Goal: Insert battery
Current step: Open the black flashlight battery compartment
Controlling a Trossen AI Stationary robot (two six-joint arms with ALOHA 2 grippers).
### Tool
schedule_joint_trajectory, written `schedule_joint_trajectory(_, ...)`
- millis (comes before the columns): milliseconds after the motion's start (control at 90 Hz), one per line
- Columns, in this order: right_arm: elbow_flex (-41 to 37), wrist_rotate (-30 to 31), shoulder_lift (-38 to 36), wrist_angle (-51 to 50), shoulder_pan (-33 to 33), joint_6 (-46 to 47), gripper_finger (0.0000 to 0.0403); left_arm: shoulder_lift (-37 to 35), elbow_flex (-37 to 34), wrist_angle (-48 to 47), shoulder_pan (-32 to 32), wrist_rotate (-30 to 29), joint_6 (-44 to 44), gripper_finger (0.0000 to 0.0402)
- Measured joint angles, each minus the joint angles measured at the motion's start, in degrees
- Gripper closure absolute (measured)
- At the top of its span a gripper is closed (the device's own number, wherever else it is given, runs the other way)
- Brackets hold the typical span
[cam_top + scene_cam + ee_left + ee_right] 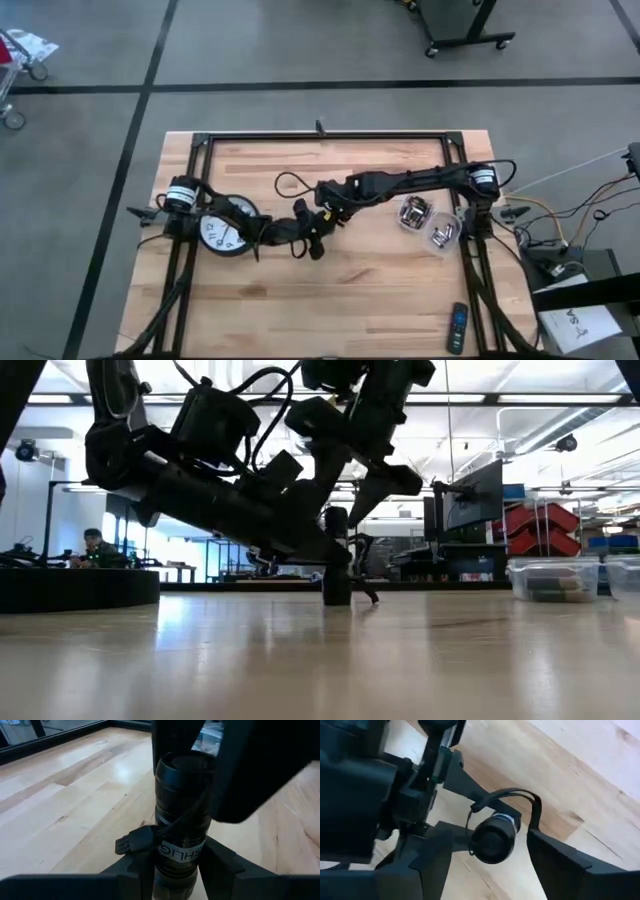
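Observation:
A black flashlight (pixel 181 805) with a wrist cord (pixel 520 797) stands upright on the wooden table (pixel 380 290), near its middle. My left gripper (pixel 175 867) is shut on its body. My right gripper (pixel 490 847) hangs open just above it. Its fingers stand on either side of the flashlight's top end (pixel 492 840) without touching it. In the low view the flashlight (pixel 337 565) shows below the right gripper (pixel 375 475). The battery is out of view. My left gripper pinches the flashlight's body (pixel 180 852) between its two fingers, low on the barrel by the white lettering. The fingers come in roughly level from the table's left side and lie across the barrel. The flashlight stands upright with its lower end (pixel 337 598) on the table.
A round white clock (pixel 225 232) lies under the left arm at the table's left. Two clear containers (pixel 428 222) sit at the right by the right arm's base. A remote (pixel 457 327) lies near the front right corner. The near part of the table is bare wood.

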Motion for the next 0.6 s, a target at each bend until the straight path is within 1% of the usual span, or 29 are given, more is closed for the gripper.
schedule_joint_trajectory(233,0.0,1.5,0.1,0.2,-0.4,-0.3,0.0227,0.0,0.0,-0.3,0.0,0.0,0.0,0.0294)
schedule_joint_trajectory(444,0.0,1.3,0.1,0.5,-0.4,-3.1,0.0297,0.0,0.0,-0.3,0.0,0.2,-0.1,0.0295)
schedule_joint_trajectory(600,0.1,1.5,-0.1,0.8,-0.5,-6.2,0.0341,0.0,0.0,0.2,0.0,2.4,0.6,0.0296)
